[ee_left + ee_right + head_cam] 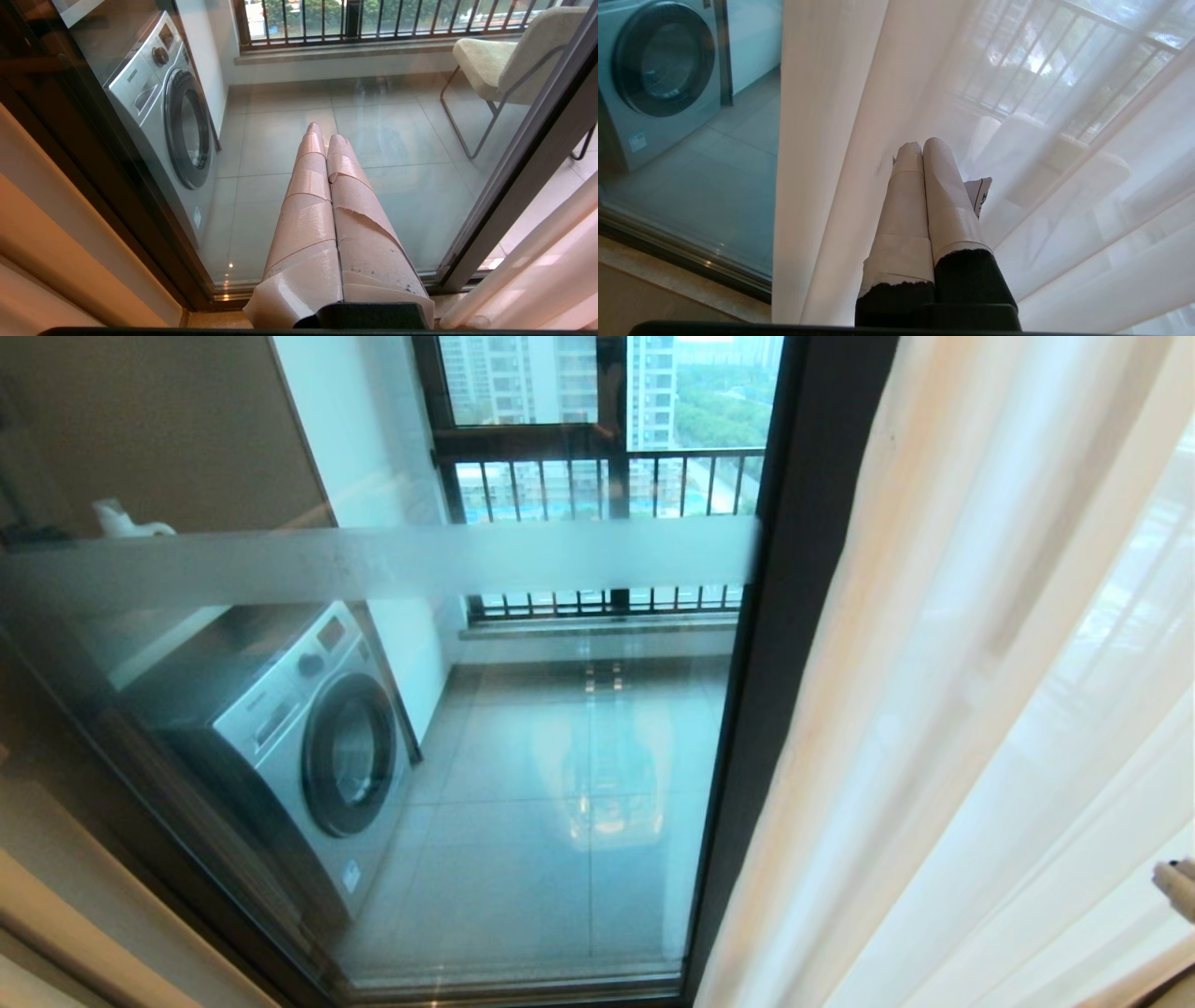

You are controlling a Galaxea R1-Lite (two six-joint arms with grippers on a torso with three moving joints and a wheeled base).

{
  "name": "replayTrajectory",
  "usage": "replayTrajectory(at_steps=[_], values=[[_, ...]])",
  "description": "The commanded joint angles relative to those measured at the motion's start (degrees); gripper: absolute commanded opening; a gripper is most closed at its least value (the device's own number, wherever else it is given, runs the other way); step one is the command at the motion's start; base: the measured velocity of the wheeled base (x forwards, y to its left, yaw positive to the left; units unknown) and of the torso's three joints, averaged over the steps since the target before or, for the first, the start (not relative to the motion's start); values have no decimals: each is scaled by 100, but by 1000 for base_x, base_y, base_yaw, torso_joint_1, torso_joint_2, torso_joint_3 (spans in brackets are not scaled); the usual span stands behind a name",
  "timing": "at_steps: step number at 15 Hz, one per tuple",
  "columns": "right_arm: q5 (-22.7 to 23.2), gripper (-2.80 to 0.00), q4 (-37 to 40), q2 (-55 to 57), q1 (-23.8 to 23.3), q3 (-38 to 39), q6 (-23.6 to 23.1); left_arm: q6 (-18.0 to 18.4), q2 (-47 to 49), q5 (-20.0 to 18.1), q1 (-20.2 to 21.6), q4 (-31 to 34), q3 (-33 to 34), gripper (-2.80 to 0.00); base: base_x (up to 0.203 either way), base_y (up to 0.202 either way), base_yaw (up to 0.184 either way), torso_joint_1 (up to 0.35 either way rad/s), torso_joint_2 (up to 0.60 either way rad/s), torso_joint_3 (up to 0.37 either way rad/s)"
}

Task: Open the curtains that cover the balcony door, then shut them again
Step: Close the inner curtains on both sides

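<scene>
The sheer white curtains (980, 709) hang bunched in long folds on the right, leaving the left glass panel of the balcony door (794, 616) uncovered, with its frosted band (373, 560) across it. My right gripper (922, 147) is shut, its taped fingers pressed together with the tips against the curtains (831, 140); no fabric shows between them. In the head view only a fingertip (1178, 887) of it shows, at the right edge. My left gripper (322, 133) is shut and empty, pointing at the door's glass (397, 186) low down.
Behind the glass stand a silver washing machine (308, 747) on the left, a black-barred railing (607, 476) at the back and a beige chair (504, 60) on the right. A tan drape (46, 242) hangs at the door's left side.
</scene>
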Motion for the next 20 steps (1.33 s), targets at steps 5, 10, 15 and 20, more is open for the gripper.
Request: replayTrajectory(at_steps=[5, 10, 15, 20], values=[[-18, -280, 41, -48, -181, 126, -3, 0, -2, -2, 2, 3, 1, -280, 0, 0, 0, 0, 0, 0], [438, -280, 413, -268, -1417, 428, 331, 0, -2, -2, 2, -2, 1, -280, 0, 0, 0, 0, 0, 0], [1729, -280, 2313, -1543, -2652, 458, 686, 0, -2, -2, 2, -4, 1, -280, 0, 0, 0, 0, 0, 0], [1614, -280, 3342, -3090, -2762, 404, 947, 0, -2, -2, 2, 4, 1, -280, 0, 0, 0, 0, 0, 0]])
